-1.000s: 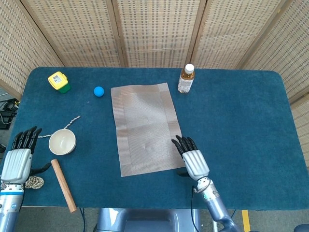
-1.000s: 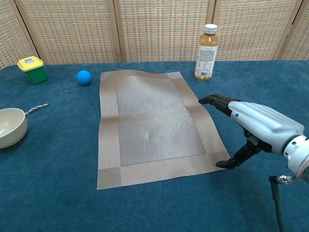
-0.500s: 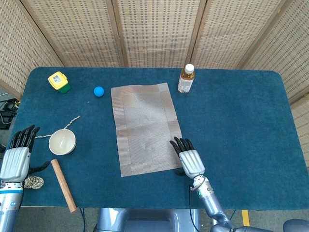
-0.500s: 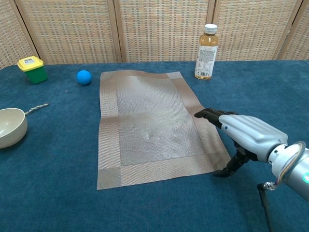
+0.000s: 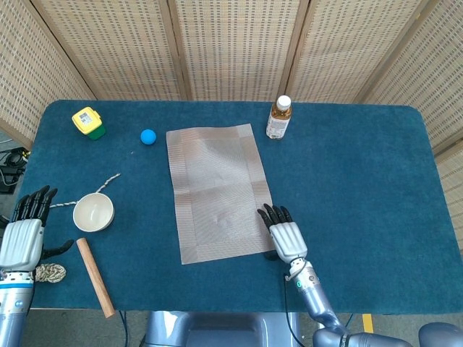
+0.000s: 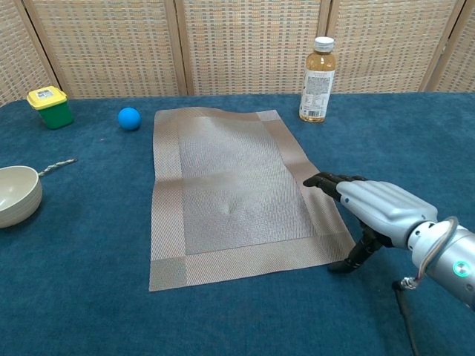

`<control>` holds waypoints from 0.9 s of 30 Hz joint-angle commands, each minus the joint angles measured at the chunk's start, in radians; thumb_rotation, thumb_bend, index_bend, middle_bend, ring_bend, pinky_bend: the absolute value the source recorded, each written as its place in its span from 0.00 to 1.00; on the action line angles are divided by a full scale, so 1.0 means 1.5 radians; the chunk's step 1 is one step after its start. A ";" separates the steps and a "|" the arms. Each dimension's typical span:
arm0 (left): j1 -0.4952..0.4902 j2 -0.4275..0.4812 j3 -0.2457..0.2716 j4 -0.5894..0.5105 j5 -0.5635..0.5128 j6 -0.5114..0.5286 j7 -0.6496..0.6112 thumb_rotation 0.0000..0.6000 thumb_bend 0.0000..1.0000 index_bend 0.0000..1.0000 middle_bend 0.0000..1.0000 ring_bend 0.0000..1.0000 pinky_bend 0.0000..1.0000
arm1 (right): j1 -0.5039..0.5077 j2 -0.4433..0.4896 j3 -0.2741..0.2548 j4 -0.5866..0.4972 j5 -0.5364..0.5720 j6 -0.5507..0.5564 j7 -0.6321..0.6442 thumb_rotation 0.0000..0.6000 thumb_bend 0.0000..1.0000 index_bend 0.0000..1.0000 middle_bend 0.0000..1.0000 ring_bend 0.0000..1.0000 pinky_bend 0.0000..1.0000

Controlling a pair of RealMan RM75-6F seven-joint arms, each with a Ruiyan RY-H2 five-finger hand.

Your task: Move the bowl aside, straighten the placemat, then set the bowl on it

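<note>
The grey woven placemat (image 5: 216, 189) (image 6: 234, 190) lies in the middle of the blue table, turned slightly off square. A cream bowl (image 5: 93, 212) (image 6: 16, 194) stands to its left, off the mat. My right hand (image 5: 286, 238) (image 6: 375, 209) hovers at the mat's near right corner, fingers stretched flat over the mat's edge and thumb down beside the corner, holding nothing. My left hand (image 5: 23, 238) stays at the table's left edge, left of the bowl, fingers spread and empty. The chest view does not show it.
A tea bottle (image 5: 278, 118) (image 6: 317, 80) stands behind the mat's far right corner. A blue ball (image 5: 148, 136) (image 6: 129, 118) and a yellow-green box (image 5: 88, 121) (image 6: 50, 106) sit at the back left. A wooden stick (image 5: 95, 276), rope (image 5: 51, 272) and a twisted cord (image 5: 105, 181) lie near the bowl.
My right hand has drawn back toward the mat's near right corner and sunk lower. My left hand has slipped slightly left and forward. Bowl and mat are unmoved.
</note>
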 commanded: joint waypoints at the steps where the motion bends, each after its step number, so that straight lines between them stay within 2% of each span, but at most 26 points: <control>1: 0.000 0.000 -0.001 0.000 0.000 -0.001 0.000 1.00 0.13 0.00 0.00 0.00 0.00 | 0.002 -0.003 -0.002 0.007 0.001 0.000 0.003 1.00 0.08 0.00 0.00 0.00 0.00; 8: 0.003 0.000 -0.004 0.002 0.003 0.000 -0.004 1.00 0.13 0.00 0.00 0.00 0.00 | 0.008 -0.020 -0.024 0.059 -0.037 0.010 0.023 1.00 0.10 0.00 0.00 0.00 0.00; 10: 0.003 0.000 -0.004 0.001 0.005 0.000 -0.005 1.00 0.13 0.00 0.00 0.00 0.00 | 0.009 -0.025 -0.028 0.070 -0.050 0.015 0.034 1.00 0.13 0.00 0.00 0.00 0.00; 18: 0.005 -0.002 -0.004 0.002 0.011 0.000 -0.005 1.00 0.13 0.00 0.00 0.00 0.00 | 0.006 -0.045 -0.044 0.115 -0.140 0.084 0.117 1.00 0.38 0.01 0.00 0.00 0.00; 23: 0.006 -0.001 -0.004 0.000 0.013 -0.001 -0.006 1.00 0.13 0.00 0.00 0.00 0.00 | 0.001 -0.052 -0.042 0.126 -0.167 0.118 0.151 1.00 0.45 0.05 0.00 0.00 0.00; 27: 0.007 -0.001 -0.005 -0.001 0.014 -0.001 -0.005 1.00 0.13 0.00 0.00 0.00 0.00 | 0.001 -0.053 -0.041 0.129 -0.174 0.122 0.166 1.00 0.46 0.06 0.00 0.00 0.00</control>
